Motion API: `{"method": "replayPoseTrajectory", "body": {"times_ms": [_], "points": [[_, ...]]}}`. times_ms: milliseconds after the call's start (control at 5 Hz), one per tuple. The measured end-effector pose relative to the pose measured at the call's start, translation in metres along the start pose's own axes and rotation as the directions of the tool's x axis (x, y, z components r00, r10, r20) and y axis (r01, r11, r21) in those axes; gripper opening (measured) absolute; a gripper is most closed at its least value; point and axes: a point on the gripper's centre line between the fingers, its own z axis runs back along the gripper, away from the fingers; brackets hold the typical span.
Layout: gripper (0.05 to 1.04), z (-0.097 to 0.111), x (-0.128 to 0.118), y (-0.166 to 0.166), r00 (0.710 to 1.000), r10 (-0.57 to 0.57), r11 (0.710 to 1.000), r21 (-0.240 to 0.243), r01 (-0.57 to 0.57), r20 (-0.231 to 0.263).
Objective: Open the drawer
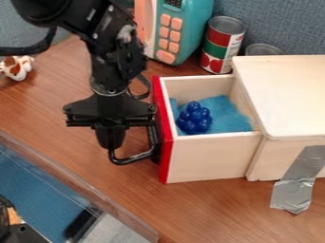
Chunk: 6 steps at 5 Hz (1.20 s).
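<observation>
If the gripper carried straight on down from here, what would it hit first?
Probably the outer bend of the black handle, just below the gripper's tip; depth is unclear, so it might miss that and meet the tabletop.

The top edge crops the arm (119,42) and teal toy microwave (192,28); the right edge cuts off the wooden box (292,95). The pincer (110,137) hides part of the black handle (132,160), and the box covers most of the grey-topped can (262,49) behind it.
</observation>
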Motion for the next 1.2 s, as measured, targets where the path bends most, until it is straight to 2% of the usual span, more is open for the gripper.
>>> {"method": "replayPoseTrajectory", "body": {"times_ms": [200, 400, 600, 800, 1000, 1200], "points": [[0.078, -0.002, 0.004, 0.001, 0.999, -0.029, 1.000, -0.001, 0.029, -0.020], [0.106, -0.002, 0.005, 0.001, 0.996, -0.091, 0.996, 0.000, 0.091, -0.020], [0.289, 0.000, 0.001, -0.001, 0.986, -0.160, 0.987, 0.020, 0.161, -0.040], [0.580, 0.016, 0.001, -0.004, 0.972, -0.232, 0.973, -0.014, 0.232, -0.027], [0.883, 0.053, 0.009, -0.005, 0.963, -0.267, 0.963, -0.037, 0.268, 0.037], [1.012, 0.104, 0.013, 0.004, 0.945, -0.314, 0.947, -0.042, 0.319, 0.092]]}}
